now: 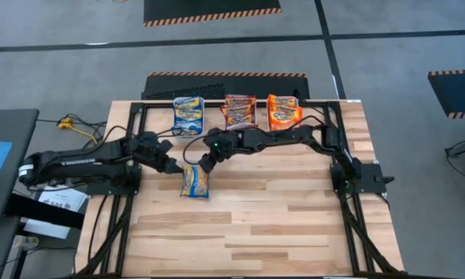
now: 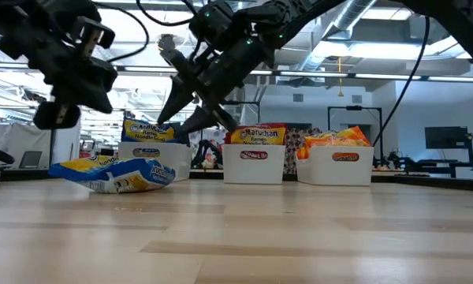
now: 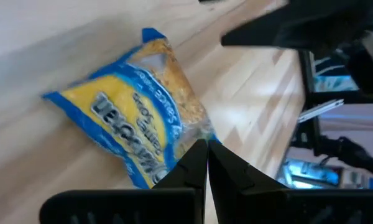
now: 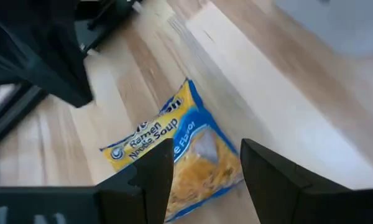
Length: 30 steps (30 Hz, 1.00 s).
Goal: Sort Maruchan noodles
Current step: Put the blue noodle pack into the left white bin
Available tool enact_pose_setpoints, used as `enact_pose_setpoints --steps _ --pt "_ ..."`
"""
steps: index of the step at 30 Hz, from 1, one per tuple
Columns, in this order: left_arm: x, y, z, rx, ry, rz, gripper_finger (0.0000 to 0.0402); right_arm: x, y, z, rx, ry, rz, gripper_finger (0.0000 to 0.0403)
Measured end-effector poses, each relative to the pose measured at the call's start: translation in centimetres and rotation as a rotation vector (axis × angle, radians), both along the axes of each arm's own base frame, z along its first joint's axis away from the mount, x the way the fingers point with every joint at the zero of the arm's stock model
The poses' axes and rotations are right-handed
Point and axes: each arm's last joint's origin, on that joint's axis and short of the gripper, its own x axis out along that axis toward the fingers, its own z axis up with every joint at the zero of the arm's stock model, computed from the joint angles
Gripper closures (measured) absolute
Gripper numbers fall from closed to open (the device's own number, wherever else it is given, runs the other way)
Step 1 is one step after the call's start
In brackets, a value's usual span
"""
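Note:
One blue-and-yellow Maruchan packet (image 1: 194,181) (image 2: 114,174) lies flat and slightly crumpled on the wooden table, near its middle. My left gripper (image 1: 173,165) (image 2: 57,118) hovers shut above the packet's left side; its wrist view shows the shut gripper (image 3: 206,149) over the packet (image 3: 130,118). My right gripper (image 1: 204,164) (image 2: 191,118) hangs open above the packet's far right side, and in the right wrist view the gripper (image 4: 205,158) frames the packet (image 4: 174,149) from above without touching. More packets stand in three bins at the far edge: blue (image 1: 188,115), maroon (image 1: 239,111), orange (image 1: 284,111).
Three white bins (image 2: 150,151) (image 2: 254,163) (image 2: 345,166) stand in a row along the table's far edge. A black frame (image 1: 349,209) runs around the work area. The near half of the table (image 1: 256,240) is bare wood.

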Motion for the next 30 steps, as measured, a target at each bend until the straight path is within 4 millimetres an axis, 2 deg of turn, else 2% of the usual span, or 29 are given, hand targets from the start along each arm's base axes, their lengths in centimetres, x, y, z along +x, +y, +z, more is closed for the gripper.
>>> enact_pose_setpoints --steps 9,16,23,26,30 --pt "-0.4 -3.6 0.6 -0.147 0.002 0.024 0.0401 0.3 -1.7 1.5 -0.18 -0.075 0.202 0.0193" --pt "0.0 -6.6 -0.4 -0.2 0.093 0.1 0.0401 0.5 -1.7 1.6 -0.25 -0.104 0.265 0.0193" --pt "1.6 -8.7 -1.4 -0.193 0.079 0.163 0.0402 1.5 -1.4 -0.9 -0.228 -0.107 0.305 0.0193" --pt "2.3 -9.1 -2.0 -0.207 0.09 0.177 0.0401 1.3 -1.3 -2.1 -0.184 -0.059 0.318 0.0193" --pt "3.2 -9.9 -2.5 -0.237 0.088 0.171 0.0401 1.8 -0.6 -2.6 -0.182 -0.074 0.338 0.0193"
